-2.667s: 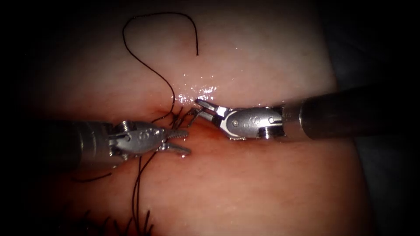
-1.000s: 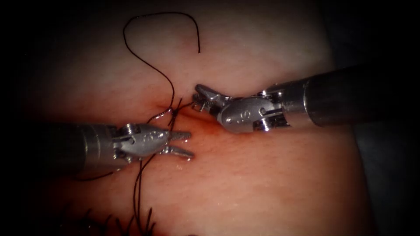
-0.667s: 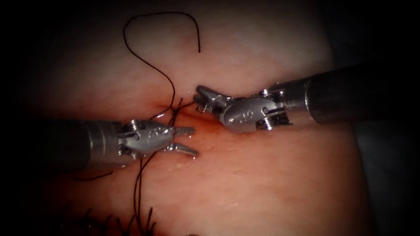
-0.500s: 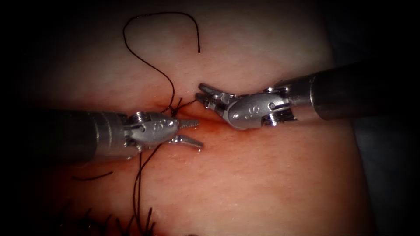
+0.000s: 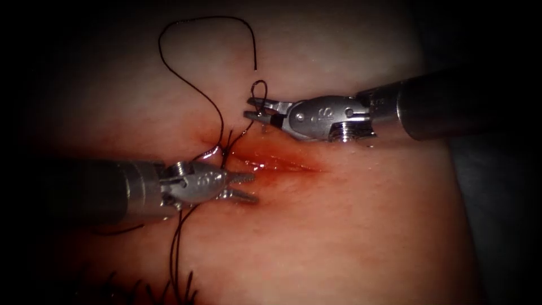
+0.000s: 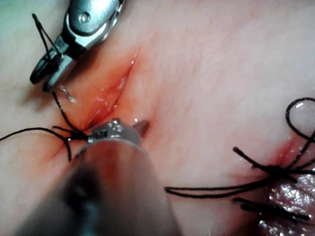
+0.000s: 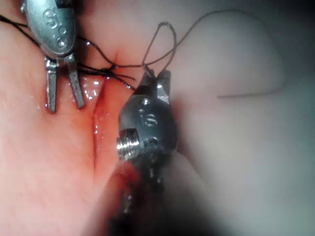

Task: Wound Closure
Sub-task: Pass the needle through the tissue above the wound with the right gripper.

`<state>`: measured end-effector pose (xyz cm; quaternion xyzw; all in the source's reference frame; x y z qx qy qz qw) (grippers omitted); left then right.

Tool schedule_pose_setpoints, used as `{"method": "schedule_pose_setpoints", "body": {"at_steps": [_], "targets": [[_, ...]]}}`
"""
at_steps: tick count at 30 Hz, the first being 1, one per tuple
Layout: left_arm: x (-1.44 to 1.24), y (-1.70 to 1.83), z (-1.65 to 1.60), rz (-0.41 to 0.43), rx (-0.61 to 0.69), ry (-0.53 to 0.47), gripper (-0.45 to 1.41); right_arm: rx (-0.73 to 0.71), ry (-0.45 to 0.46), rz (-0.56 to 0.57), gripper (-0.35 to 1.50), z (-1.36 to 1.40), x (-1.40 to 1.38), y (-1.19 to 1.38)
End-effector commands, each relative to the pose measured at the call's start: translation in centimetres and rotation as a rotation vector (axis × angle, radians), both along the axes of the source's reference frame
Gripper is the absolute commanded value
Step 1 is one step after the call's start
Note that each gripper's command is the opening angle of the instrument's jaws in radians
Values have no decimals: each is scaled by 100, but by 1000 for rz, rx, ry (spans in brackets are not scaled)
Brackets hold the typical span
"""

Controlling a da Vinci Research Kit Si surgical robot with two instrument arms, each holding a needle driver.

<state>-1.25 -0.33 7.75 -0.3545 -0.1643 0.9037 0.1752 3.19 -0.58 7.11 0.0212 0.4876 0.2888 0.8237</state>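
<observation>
Lying across the endoscope view, tissue (image 5: 339, 226) with its cut (image 5: 276, 162) glistening with red fluid (image 5: 293, 166). Hovering at the cut's left end with jaws parted and empty, left tool (image 5: 241, 186); above the cut, right tool (image 5: 254, 109) pinching a small loop of thread (image 5: 259, 90). Needle: impossible to make out.

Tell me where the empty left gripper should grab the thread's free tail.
Judging by its pose, near the thread tail's end above the right gripper, coming from the left: it lies flat and clear there. The left gripper is open; right holds the small loop.
</observation>
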Motion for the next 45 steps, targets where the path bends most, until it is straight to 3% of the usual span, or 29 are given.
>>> {"method": "schedule_pose_setpoints", "body": {"at_steps": [1, 5, 11, 25, 34, 45], "targets": [[-6, 0, 8, 0, -1, 0, 7, 51, 19, 37, -35, 8, 5, -1], [-6, -1, 17, 0, 0, 1, 9, 152, 34, 132, -35, 10, 0, 2], [-6, -3, 20, 3, 6, 6, 9, 273, 84, 188, -35, 14, -2, 6], [0, -5, 20, 9, 6, 3, 9, 752, 359, 327, -35, 35, 1, 7], [6, -4, 20, 13, 7, 0, 9, 963, 340, 344, -35, 42, 4, -6], [8, -2, 24, 9, 11, 0, 9, 1096, 376, 363, -35, 40, 5, -9]]}}
